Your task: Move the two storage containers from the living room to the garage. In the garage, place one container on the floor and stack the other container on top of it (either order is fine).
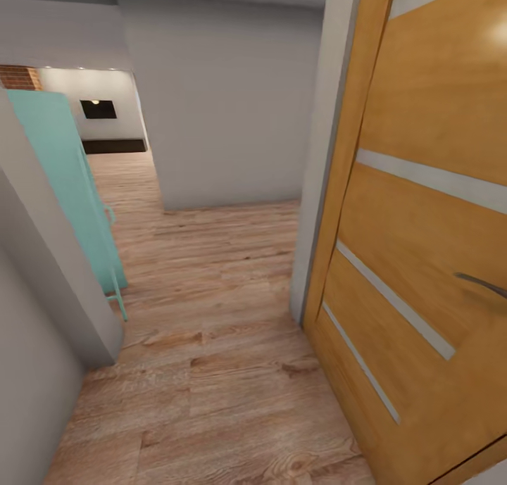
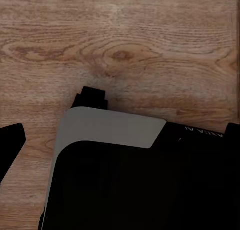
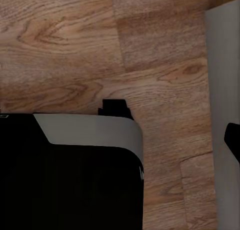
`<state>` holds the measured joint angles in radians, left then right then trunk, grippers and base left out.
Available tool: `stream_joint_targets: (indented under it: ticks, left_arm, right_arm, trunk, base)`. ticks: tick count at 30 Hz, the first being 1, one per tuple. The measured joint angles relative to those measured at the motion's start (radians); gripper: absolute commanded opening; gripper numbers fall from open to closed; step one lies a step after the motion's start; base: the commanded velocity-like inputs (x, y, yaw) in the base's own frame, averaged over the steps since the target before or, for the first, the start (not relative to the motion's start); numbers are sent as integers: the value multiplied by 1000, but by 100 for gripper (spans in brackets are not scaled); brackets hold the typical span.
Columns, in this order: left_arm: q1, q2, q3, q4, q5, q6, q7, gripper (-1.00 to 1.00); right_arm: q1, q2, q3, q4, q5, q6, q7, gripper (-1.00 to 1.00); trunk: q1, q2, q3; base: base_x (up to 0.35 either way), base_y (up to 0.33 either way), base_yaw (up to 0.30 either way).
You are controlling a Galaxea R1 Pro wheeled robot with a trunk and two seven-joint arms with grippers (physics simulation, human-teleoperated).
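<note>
home hallway, wood-plank floor [image 1: 211, 372], wooden door [image 1: 422, 260], teal folded ironing board, living room [image 1: 105, 119] with wall tv [image 1: 98, 109] beyond

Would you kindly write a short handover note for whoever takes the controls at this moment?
Hands: both wrist views look down at the wood-plank floor past the robot's dark base; whether either hand is open or shut cannot be told, and no container is seen in them.
Position: in a hallway, wooden door close on the right, teal folded ironing board on the left. Ahead, past the grey wall, the living room shows with its dark TV and low cabinet.
Done: nothing visible; no container or garage in sight.
Left: probably drive on to the living room, then fetch both containers, carry them to the garage and stack them.
</note>
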<state>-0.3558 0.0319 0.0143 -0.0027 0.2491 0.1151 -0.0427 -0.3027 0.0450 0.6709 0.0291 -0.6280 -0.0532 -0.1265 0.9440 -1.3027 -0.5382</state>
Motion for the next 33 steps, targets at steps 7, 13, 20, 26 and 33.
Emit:
stream_joint_targets:
  ticks: [7, 13, 20, 26, 33]
  left_arm:
    - [0, 0, 0, 0, 0, 0, 0, 100]
    - [0, 0, 0, 0, 0, 0, 0, 100]
    - [0, 0, 0, 0, 0, 0, 0, 100]
    - [0, 0, 0, 0, 0, 0, 0, 100]
    - [0, 0, 0, 0, 0, 0, 0, 100]
  right_arm:
    - [0, 1, 1, 0, 0, 1, 0, 100]
    - [0, 0, 1, 0, 0, 1, 1, 100]
    - [0, 0, 1, 0, 0, 0, 1, 100]
    - [0, 1, 1, 0, 0, 1, 1, 100]
    - [0, 2, 1, 0, 0, 2, 1, 100]
  trunk:
    - [0, 0, 0]
    - [0, 0, 0]
    - [0, 0, 0]
    - [0, 0, 0]
    - [0, 0, 0]
  base:
    - [322, 0, 71]
    - [322, 0, 184]
    - [322, 0, 14]
    - [322, 0, 1]
    - [322, 0, 19]
